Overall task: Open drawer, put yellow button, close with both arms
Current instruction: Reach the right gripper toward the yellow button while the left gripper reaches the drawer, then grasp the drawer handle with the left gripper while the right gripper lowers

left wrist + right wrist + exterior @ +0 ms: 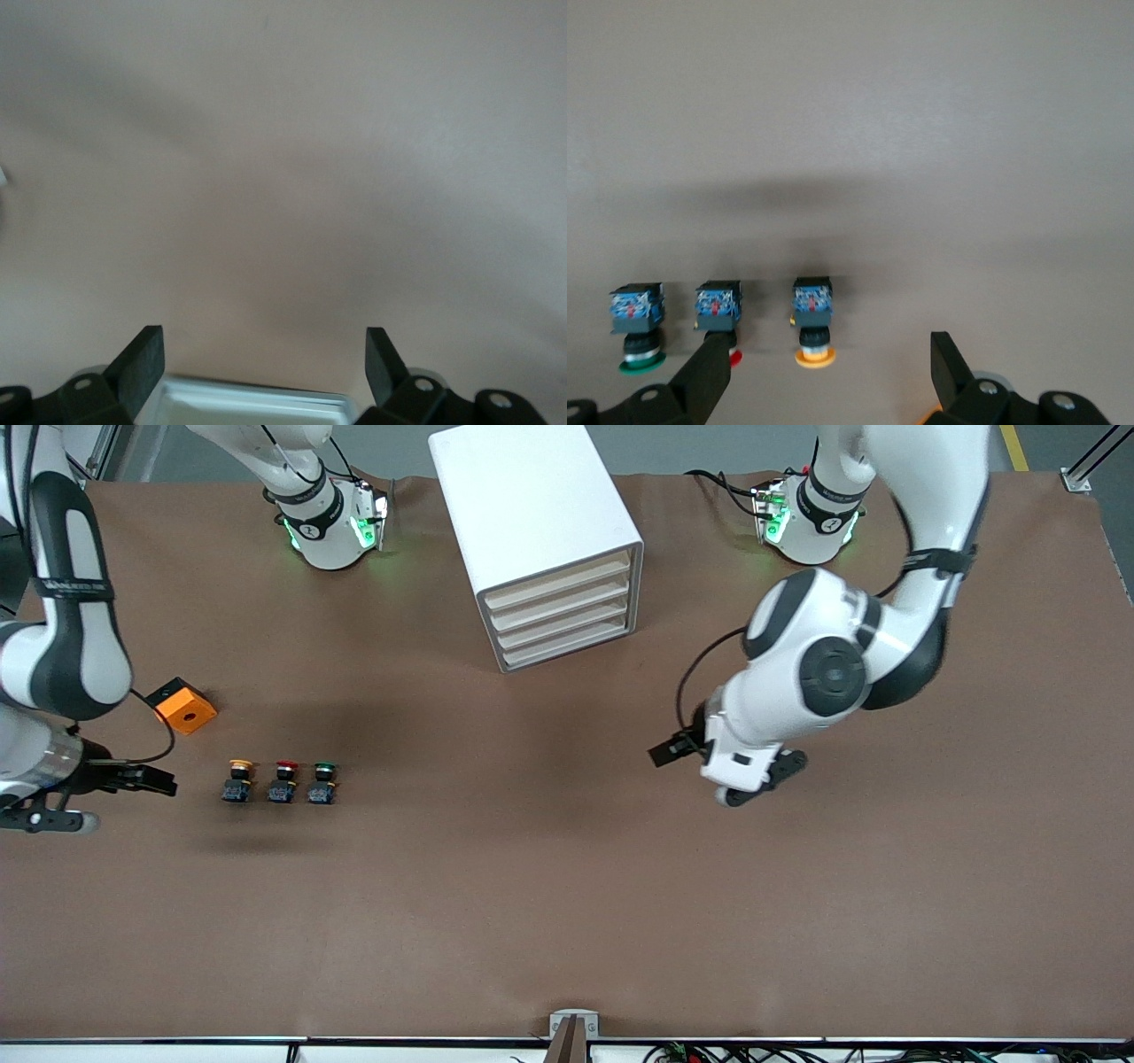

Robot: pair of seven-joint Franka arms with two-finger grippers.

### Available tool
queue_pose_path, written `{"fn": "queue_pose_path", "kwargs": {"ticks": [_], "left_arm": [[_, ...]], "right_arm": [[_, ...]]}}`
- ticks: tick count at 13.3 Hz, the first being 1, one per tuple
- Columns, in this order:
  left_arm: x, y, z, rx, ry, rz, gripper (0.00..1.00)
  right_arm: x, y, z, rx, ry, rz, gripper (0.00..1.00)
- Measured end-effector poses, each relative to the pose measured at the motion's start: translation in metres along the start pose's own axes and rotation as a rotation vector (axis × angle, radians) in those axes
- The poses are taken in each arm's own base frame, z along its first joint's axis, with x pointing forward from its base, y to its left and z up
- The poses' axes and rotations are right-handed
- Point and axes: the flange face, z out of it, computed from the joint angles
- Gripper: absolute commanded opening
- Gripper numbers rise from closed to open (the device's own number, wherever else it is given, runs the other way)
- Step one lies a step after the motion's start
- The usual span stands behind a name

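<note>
The yellow button (237, 779) stands on the table at the right arm's end of a row of three; it also shows in the right wrist view (813, 324), cap toward the camera. My right gripper (159, 781) is open and empty, beside the row and apart from it; in its wrist view (827, 376) the yellow button lies just ahead of the open jaws. The white cabinet (540, 540) stands between the arm bases with its top drawer (558, 584) shut. My left gripper (664, 751) is open and empty (266, 363) over bare table, nearer the camera than the cabinet.
A red-capped button (283, 779) and a green-capped button (322, 781) stand beside the yellow one, toward the left arm's end. An orange cube (186, 706) sits farther from the camera than the row. The three lower drawers (567, 631) are shut.
</note>
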Motion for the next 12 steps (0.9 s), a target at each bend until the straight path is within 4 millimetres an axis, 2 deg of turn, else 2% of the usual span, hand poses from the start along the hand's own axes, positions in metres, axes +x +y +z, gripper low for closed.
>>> {"fn": "queue_pose_path", "kwargs": {"ticks": [3,7,9,12], "left_arm": [[-0.055,0.032,0.043,0.043,-0.018,-0.277,1.00],[-0.094,0.050,0.078,0.093,-0.072,-0.670,1.00],[-0.104,0.047,0.087,0.165,-0.131,-0.763,1.00],[-0.106,0.021,0.094,0.390,-0.204,-0.799,1.00]], "right_arm": [[-0.018,-0.004,0.038,-0.002,0.018,-0.043,1.00],[-0.033,-0.007,0.065,-0.011,0.064,-0.082,1.00],[-0.041,-0.008,0.076,-0.015,0.088,-0.089,1.00],[-0.044,-0.011,0.085,-0.020,0.117,-0.093,1.00]]}}
